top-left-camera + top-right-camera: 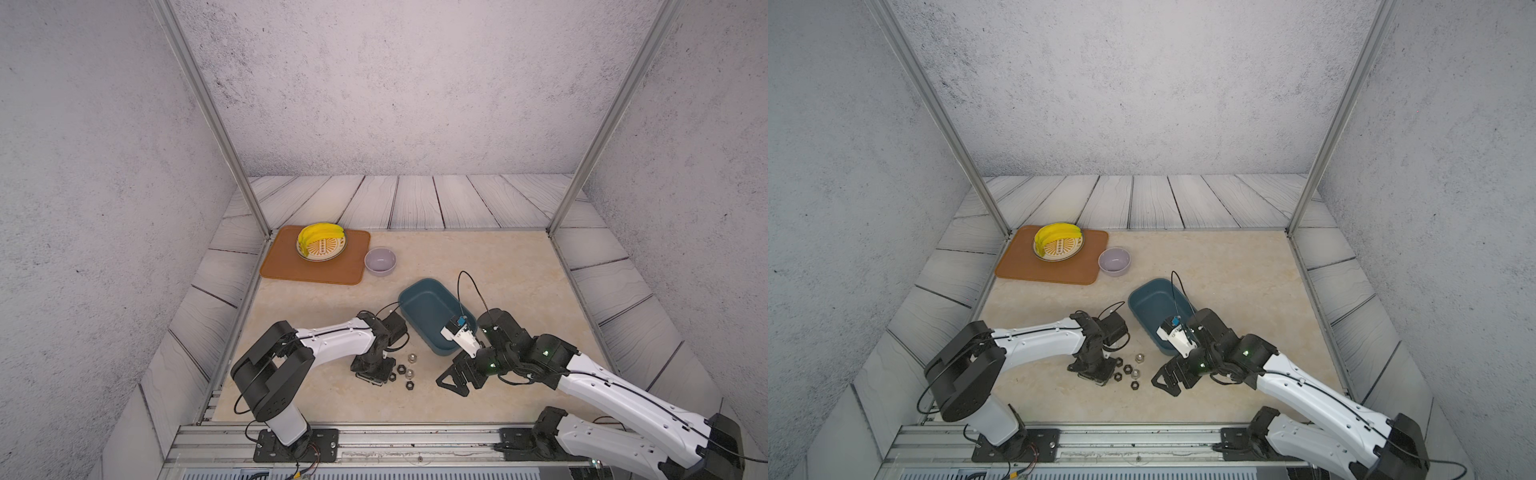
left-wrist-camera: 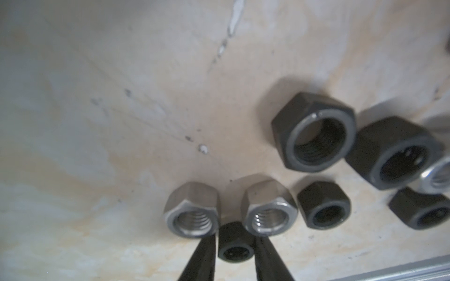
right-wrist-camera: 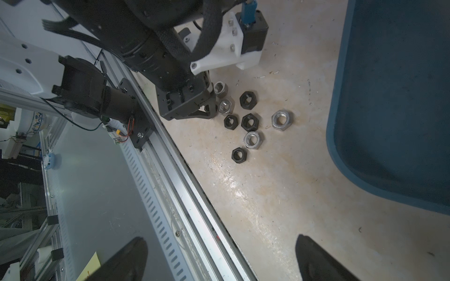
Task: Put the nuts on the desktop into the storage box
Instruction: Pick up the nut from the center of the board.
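Several black and silver nuts [image 1: 405, 371] lie in a cluster on the beige desktop [image 1: 478, 257], just in front of the dark teal storage box [image 1: 428, 307], whose visible floor is bare. My left gripper [image 2: 234, 239] points down at the cluster's left edge. Its two black fingers press on both sides of a small black nut [image 2: 235, 249] that rests on the desktop between two silver nuts [image 2: 192, 214]. My right gripper [image 3: 219, 260] hovers open to the right of the cluster near the box's front corner, with nothing between its fingers.
A lavender bowl [image 1: 380, 261] stands behind the box. Beside it is an orange mat [image 1: 291, 270] carrying a plate of bananas [image 1: 321, 243]. An aluminium rail [image 1: 374, 436] runs along the front edge. Metal posts stand at the back corners.
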You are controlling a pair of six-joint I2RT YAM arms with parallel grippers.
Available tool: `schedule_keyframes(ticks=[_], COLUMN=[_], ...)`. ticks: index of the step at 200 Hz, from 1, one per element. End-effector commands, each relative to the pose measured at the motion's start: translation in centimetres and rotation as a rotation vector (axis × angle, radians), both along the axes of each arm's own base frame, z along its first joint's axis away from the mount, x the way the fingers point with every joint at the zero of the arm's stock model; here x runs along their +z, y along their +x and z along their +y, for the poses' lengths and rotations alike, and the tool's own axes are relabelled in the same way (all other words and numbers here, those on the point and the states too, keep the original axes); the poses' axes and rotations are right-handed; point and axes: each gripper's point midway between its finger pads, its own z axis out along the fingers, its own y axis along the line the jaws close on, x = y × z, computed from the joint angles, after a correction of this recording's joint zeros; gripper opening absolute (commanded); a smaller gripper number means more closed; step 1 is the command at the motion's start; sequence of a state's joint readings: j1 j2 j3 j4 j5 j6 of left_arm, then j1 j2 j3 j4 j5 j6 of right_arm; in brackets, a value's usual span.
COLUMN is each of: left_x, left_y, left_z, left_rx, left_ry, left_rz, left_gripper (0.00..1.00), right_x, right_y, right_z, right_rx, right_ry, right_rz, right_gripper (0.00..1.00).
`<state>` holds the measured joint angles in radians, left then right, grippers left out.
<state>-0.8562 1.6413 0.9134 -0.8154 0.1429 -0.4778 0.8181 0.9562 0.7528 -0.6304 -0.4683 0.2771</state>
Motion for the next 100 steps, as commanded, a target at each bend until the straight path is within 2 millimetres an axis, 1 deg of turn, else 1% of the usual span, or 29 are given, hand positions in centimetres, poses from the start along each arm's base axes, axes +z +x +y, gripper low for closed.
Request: schedule_keyframes(ticks=[1,14,49,63,79,100], left_x=[0.2,0.2,1.2,2.1,3.2,5.0], left_y=[-0.1,-0.2,-0.3,-0.1,0.0,0.1], left_z=[0.0,0.0,-0.4,-0.6,-0.9,-1.7], left_rx=[-0.006,-0.006,-0.006,-0.003,0.001,0.004], left_ry=[0.017,0.014,-0.016,-0.044,-0.077,-0.151], left_rz=[0.007,0.011,0.003,-0.02,-0.044,-0.071], left_gripper=[0.27,0.23,0.22,0.22,0.2,0.2], right_x=[0.2,0.3,0.4,0.5,0.5,1.3], right_y=[0.2,0.3,0.4,0.6,1.4,2.4], right_z=[0.1,0.2,0.2,0.1,-0.4,-1.0], right_rx=[-0.009,-0.009,-0.013,-0.025,-0.069,-0.112], right_ry=[0.006,0.008,0.007,0.001,-0.024,-0.024], right_rz=[-0.019,-0.02,-0.028,-0.035,-0.068,-0.141], right_gripper=[0.99,0.99,0.99,0.99,0.99,0.99])
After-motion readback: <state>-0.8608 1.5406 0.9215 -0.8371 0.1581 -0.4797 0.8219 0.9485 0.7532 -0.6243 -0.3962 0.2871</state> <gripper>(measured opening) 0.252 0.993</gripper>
